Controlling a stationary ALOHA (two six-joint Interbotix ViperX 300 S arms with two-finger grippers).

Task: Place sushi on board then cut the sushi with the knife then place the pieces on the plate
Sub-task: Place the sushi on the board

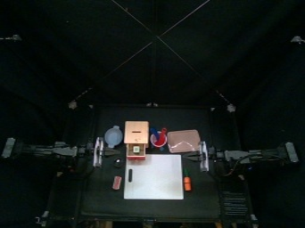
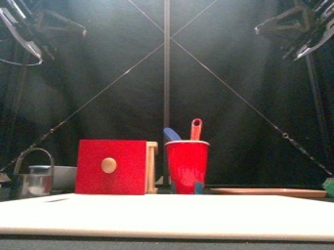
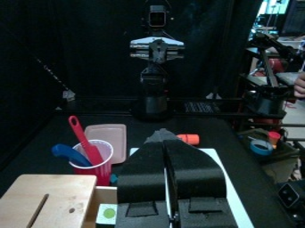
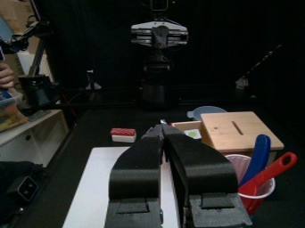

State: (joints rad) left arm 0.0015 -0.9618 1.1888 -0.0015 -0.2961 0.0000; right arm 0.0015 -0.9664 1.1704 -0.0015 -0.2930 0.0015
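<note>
Plainly, the left end effector (image 3: 167, 144) and right end effector (image 4: 165, 131) are pressed together. Spread one before grasping, then aim centrally for the white board (image 1: 155, 178).

Pale wooden box (image 1: 136, 134), glossy red plastic cup (image 2: 187, 164), matt white board (image 1: 156, 176), shiny metal pail (image 2: 37, 180).

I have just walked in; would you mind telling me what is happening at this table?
Nothing is being handled at this moment. The left gripper and the right gripper hang at either side of the white rectangular cutting board, jaws shut and empty. The board looks bare. Behind it stand the pale wooden box with a red drawer front, the red plastic cup holding a blue toy knife and a red toy knife, and the flat pink tray. No cutting has begun.
</note>
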